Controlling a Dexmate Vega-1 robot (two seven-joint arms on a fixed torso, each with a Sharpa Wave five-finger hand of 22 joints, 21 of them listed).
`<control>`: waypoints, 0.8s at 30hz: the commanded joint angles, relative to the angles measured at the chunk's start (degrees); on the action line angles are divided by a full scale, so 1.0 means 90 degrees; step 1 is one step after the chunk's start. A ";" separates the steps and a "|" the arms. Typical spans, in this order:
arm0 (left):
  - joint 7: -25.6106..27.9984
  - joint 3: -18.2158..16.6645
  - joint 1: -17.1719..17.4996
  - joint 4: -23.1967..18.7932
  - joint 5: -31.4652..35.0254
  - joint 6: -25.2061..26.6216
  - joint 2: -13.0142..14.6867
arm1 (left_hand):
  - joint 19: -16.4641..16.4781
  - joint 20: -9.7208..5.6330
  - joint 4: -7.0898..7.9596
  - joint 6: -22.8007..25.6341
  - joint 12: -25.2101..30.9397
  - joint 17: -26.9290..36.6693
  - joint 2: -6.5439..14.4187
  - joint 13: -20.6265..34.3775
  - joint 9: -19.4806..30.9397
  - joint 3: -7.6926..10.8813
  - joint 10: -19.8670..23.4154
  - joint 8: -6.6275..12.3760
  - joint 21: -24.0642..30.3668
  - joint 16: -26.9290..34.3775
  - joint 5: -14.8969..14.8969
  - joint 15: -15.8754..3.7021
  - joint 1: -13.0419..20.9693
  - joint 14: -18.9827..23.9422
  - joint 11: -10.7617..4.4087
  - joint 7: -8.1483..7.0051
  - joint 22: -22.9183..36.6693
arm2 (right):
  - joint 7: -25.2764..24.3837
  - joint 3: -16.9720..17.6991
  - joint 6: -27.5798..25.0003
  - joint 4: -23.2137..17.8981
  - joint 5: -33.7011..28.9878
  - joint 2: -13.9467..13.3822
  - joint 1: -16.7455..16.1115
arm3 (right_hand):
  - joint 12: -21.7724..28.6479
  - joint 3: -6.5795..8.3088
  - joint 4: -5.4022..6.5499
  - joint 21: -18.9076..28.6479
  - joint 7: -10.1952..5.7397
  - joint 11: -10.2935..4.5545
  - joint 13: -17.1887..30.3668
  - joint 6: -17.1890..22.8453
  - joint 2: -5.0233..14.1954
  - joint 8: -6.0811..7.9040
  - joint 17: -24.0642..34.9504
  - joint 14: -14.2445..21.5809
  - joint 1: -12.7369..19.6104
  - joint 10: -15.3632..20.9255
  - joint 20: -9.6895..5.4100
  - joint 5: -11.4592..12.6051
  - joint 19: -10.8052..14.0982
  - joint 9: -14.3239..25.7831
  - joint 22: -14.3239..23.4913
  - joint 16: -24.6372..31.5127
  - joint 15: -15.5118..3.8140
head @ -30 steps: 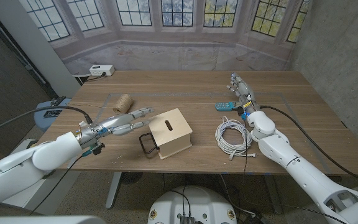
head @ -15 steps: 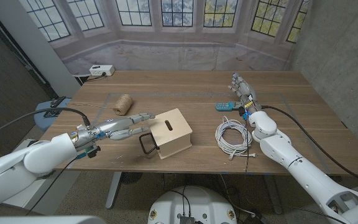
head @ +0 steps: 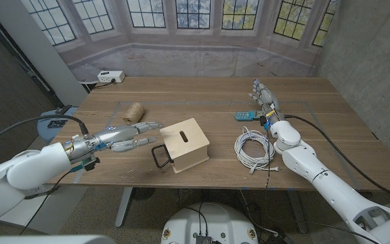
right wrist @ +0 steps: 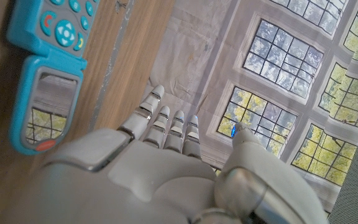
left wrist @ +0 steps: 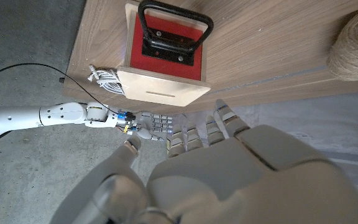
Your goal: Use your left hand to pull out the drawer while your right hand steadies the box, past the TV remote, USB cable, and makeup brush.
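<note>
Fingers of the left robot hand (head: 128, 134) stretch out nearly level above the counter (head: 202, 91), spread a little and holding nothing. Their tips stop just short of the black handle (head: 160, 156) on the wooden box (head: 185, 144), not touching it. In the left wrist view, the handle is bolted to the red drawer front (left wrist: 165, 47), which sits flush in the box's pale plywood frame. A narrow slot is cut in the top of the box. Behind this robot hand, on its far side from the robot, a ball of twine (head: 135, 112) stands on the counter, near the fingers but apart from them.

The right robot hand (head: 264, 96) stands upright on its edge well away from the box, fingers extended and close together, gripping nothing. Just beside it, toward the box, lies a blue toy flip phone (head: 245, 115); the right wrist view shows it opened flat, with a keypad half and a screen half. Between that robot hand and the robot's body, a coiled white cable (head: 252, 148) rests beside the forearm. The box sits well apart from the right robot hand, beyond the cable.

A white power strip (head: 110, 76) lies at the far left corner of the counter.
</note>
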 commanded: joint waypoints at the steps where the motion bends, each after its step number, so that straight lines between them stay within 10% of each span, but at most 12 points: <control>1: -0.0785 -0.0566 0.0056 -0.0136 0.0217 -0.0343 -0.0385 | 0.0082 0.0015 0.0051 0.0203 0.0087 0.0035 -0.0007 0.0044 0.0038 0.0016 0.0176 0.0086 -0.0029 0.0034 0.0017 -0.0067 -0.0114 0.0113 -0.0047 -0.0006 0.0016 | -0.0081 -0.0033 -0.0016 -0.0002 -0.0037 0.0058 -0.0004 | 0.0014 0.0003 -0.0022 0.0036 0.0036 -0.0006 0.0018 0.0008 0.0018 0.0032 0.0028 -0.0006 0.0052 -0.0031 0.0001 -0.0007 0.0001 0.0029 0.0039 0.0050 -0.0199; 24: -0.1577 -0.0599 -0.0146 -0.0318 0.0346 -0.0196 -0.0567 | 0.0333 -0.0079 0.0094 0.1248 0.0303 0.0031 -0.0019 0.0089 0.0051 0.0122 0.1031 0.0261 -0.0020 0.0083 0.0031 -0.0552 -0.0320 0.0704 -0.0132 -0.0141 0.0027 | -0.0206 0.0074 -0.0156 -0.0544 -0.0184 -0.0313 -0.0368 | -0.0003 -0.0021 -0.0072 0.0018 0.0026 -0.0012 0.0019 -0.0061 0.0033 0.0014 0.0039 -0.0088 0.0050 -0.0110 0.0016 -0.0018 -0.0069 0.0029 0.0039 0.0042 -0.0199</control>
